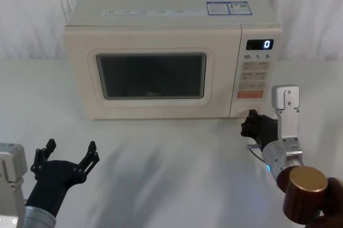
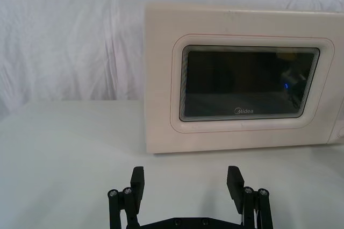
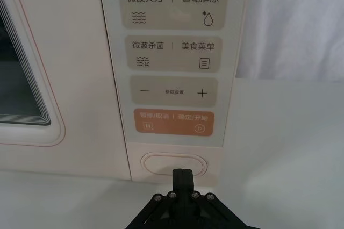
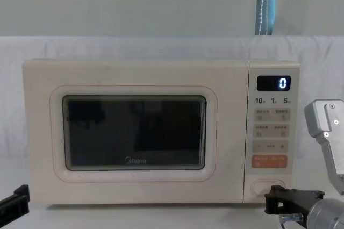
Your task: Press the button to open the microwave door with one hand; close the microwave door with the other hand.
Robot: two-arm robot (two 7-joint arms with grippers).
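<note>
— Cream is what you face: what is it, and what does it say?

— Your microwave (image 1: 161, 57) sits on a white-draped table (image 1: 161, 185), its microwave door (image 4: 134, 132) flush with the body. "Midea" is printed under the dark window. On the narrow panel to the robot's right, a black display (image 4: 273, 83) shows a blue "0", with "10", "1" and "5" beneath. Lower down come beige keys with Chinese lettering (微波火力, 智能解冻, 微波杀菌, 美食菜单), a minus and plus key, then an orange button (image 3: 173, 122).

— Where is the button, and where are your grippers?

— The button (image 3: 173, 164), a plain oval, is at the panel's foot. Your right gripper (image 3: 182, 173), fingers pressed together, has its tips at the oval's lower edge; contact is unclear. Your left gripper (image 2: 185, 181) hovers low, well apart from the door, fingers spread.
</note>
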